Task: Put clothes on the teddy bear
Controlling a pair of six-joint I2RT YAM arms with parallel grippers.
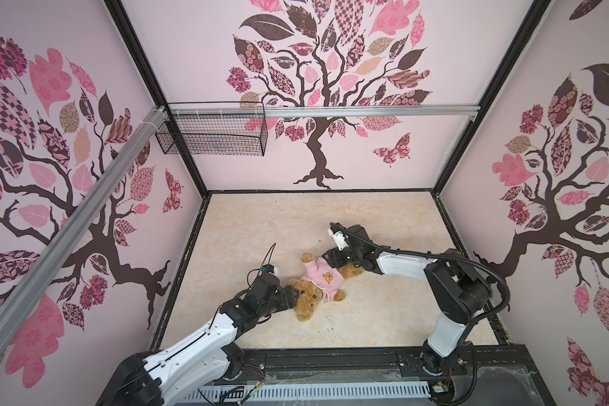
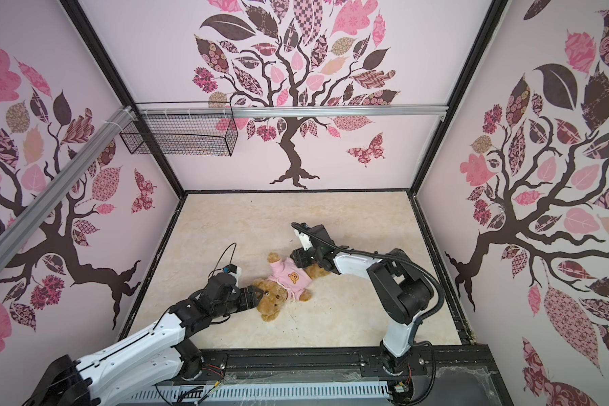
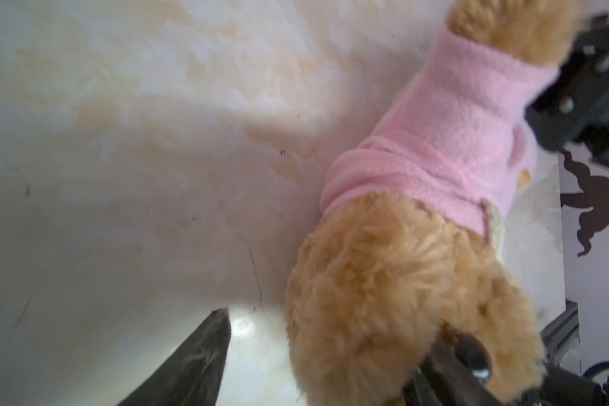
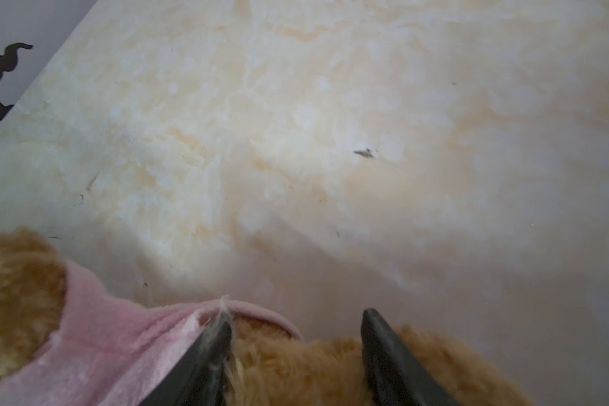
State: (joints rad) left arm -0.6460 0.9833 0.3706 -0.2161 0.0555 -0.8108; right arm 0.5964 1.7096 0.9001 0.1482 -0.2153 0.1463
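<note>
1. The teddy bear (image 1: 307,299) is lying face up in the middle of the surface (image 1: 261,228). It is wearing a pink shirt (image 1: 326,277) over its torso, with both paws poking out of the sleeves.
2. The left end effector (image 1: 292,293) is resting at the bear's head, released, with its jaws spread wide.
3. The right end effector (image 4: 296,316) is straddling the bear's furry lower body at the shirt hem. I cannot tell whether it is squeezing.
</note>
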